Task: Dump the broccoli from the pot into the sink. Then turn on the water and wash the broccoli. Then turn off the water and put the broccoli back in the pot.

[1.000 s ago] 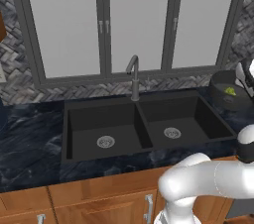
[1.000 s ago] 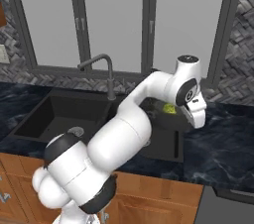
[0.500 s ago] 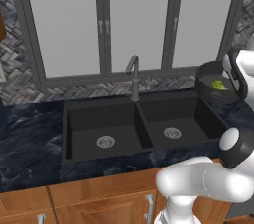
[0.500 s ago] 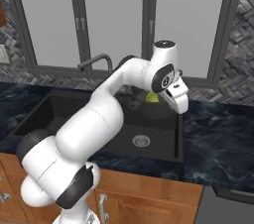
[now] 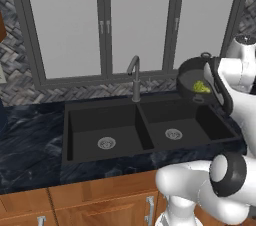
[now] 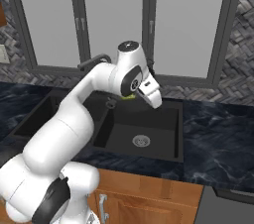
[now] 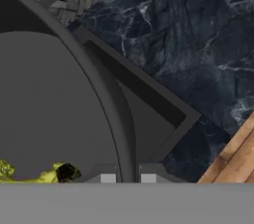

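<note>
A: What finish is shown by the pot (image 5: 189,72) and the sink (image 5: 120,129)?

B: Both are rendered matt and smooth, dark grey and black. The broccoli (image 5: 201,87) looks knobbly, the countertop (image 6: 218,134) is glossy veined stone, and warm wood grain is seen on the cabinet fronts (image 5: 105,200).

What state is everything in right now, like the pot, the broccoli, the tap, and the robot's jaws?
Pot: lifted and tipped over the right basin, held at its rim.
Broccoli: inside the pot, at its low edge.
Faucet: no water seen running.
Sink: both basins bare.
Gripper: jaws shut on the pot rim.
</note>
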Motion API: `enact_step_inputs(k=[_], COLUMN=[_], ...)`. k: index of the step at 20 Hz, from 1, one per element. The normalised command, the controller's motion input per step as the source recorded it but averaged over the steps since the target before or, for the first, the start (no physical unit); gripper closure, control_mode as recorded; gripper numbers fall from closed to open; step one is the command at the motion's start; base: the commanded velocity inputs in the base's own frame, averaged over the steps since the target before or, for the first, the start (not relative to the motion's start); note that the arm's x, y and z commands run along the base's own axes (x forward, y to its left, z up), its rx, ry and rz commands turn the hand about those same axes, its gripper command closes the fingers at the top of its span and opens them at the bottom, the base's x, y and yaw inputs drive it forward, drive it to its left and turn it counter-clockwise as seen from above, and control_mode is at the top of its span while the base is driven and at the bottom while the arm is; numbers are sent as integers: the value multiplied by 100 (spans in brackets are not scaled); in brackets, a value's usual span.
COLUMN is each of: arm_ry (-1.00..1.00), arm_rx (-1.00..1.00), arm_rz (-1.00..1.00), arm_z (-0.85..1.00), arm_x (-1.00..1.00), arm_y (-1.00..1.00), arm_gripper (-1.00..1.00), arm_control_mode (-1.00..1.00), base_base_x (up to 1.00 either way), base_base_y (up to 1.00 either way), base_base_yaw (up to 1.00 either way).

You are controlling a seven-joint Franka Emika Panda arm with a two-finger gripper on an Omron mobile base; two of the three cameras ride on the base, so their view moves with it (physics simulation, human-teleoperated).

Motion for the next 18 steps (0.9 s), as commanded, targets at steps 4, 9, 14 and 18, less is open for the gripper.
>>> enact_step_inputs(k=[4,9,14,18], arm_ry=[-13,-10,1,28], arm_rx=[0,0,0,-3], arm_rz=[9,9,6,2], arm_z=[4,22,42,63], arm_x=[31,47,19,0], arm_y=[72,70,65,55], arm_gripper=[100,100,100,100], arm_control_mode=[-100,-100,-100,-100], base_base_x=[0,0,0,0], base_base_y=[0,0,0,0], base_base_yaw=[0,0,0,0])
